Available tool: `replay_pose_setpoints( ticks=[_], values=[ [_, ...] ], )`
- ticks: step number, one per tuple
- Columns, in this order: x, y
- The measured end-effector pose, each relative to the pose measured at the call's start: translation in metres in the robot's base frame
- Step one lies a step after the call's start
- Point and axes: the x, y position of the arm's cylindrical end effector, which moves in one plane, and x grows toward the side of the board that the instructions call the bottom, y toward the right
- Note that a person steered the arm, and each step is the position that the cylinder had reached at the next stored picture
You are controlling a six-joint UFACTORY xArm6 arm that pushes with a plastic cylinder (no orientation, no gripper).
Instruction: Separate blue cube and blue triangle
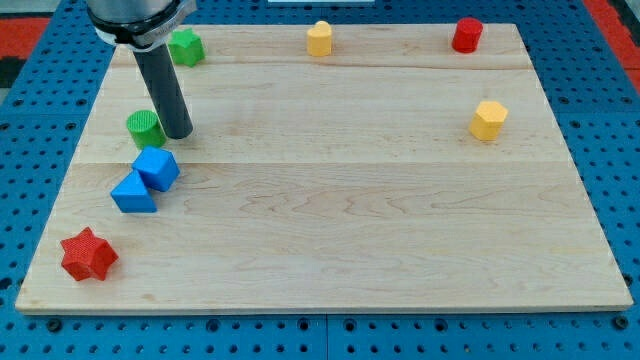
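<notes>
Blue cube (157,167) and blue triangle (133,193) on pale wood board (350,200); green cylinder (145,127) perhaps ribbed.

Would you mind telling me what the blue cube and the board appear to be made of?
Blue cube: probably plastic, judging by its uniform saturated colour and a slight sheen on its smooth faces. Board: pale wood, with visible grain lines and plank seams, matte.

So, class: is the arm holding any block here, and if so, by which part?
Nothing is held. My tip rests beside the green cylinder, above the blue cube.
</notes>
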Motion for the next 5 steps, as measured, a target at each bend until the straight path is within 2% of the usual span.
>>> replay_pose_setpoints(
  ticks=[3,5],
  values=[
    [0.026,-0.001],
    [0.028,-0.001]
  ],
)
